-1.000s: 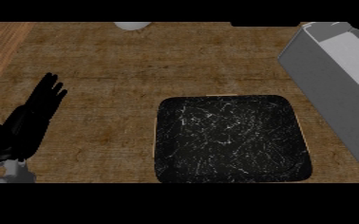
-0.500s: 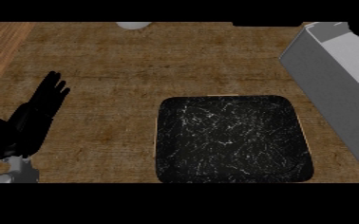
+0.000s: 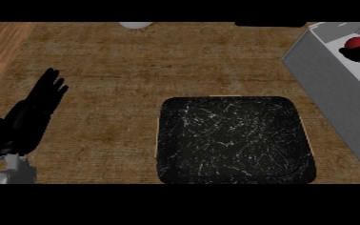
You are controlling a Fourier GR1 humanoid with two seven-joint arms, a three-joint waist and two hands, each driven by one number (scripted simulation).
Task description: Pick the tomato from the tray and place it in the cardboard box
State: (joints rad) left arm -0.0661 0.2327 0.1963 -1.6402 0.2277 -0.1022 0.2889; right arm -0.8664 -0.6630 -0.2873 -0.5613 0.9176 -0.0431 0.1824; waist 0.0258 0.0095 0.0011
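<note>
Where the left hand [image 3: 32,119] rests at the view's left edge, its black fingers [image 3: 51,83] are straight and slightly spread, pointing up and away, holding nothing and touching nothing but the surface [image 3: 141,66] beneath. The right hand barely shows: only a dark shape at the right edge, over the tomato [image 3: 353,44], and whether its fingers are curled cannot be told. That tomato is a red round patch inside the cardboard box [image 3: 320,76], too cut off by the frame to give any long axis or heading. The box is grey-walled and sits tilted at the upper right, running off the edge. The tray [image 3: 235,140], black with white flecks, lies square near the lower middle, close beside the box's lower wall. Between the left hand and the tray, open brown wood-grain surface runs wide. A pale round object [image 3: 134,25] peeks in at the far edge.
</note>
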